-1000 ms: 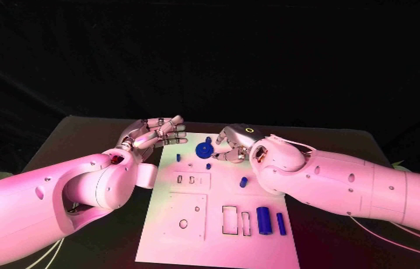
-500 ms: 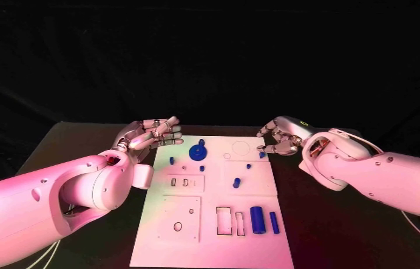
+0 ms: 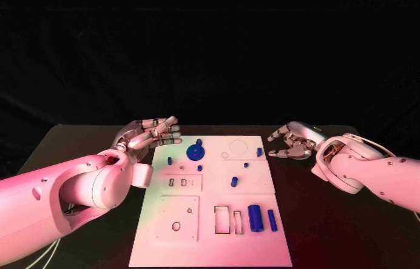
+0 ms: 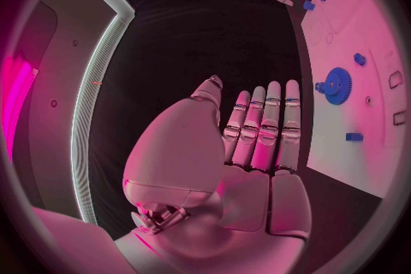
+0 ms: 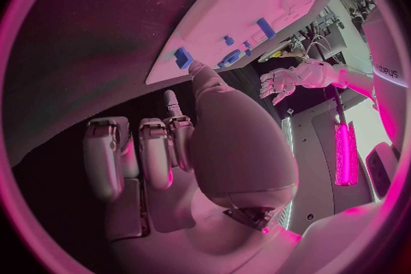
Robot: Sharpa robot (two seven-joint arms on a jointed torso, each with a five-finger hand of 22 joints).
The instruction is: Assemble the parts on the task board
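Both hands off the task board (image 3: 214,220)

Left hand (image 3: 150,132) and right hand (image 3: 296,141) flank its far end — fingers apart, holding nothing; blue gear (image 3: 196,153) lies between.

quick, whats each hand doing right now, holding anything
Left hand: open, holding nothing, beside the task board.
Right hand: fingers loosely curled, holding nothing, off the board's right edge.

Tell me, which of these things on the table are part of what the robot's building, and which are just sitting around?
Part of the job:
- white task board
- blue gear
- large blue cylinder
- slim blue pin
- small blue pieces, e.g.
- left hand and right hand, both holding nothing

Just there:
- black table
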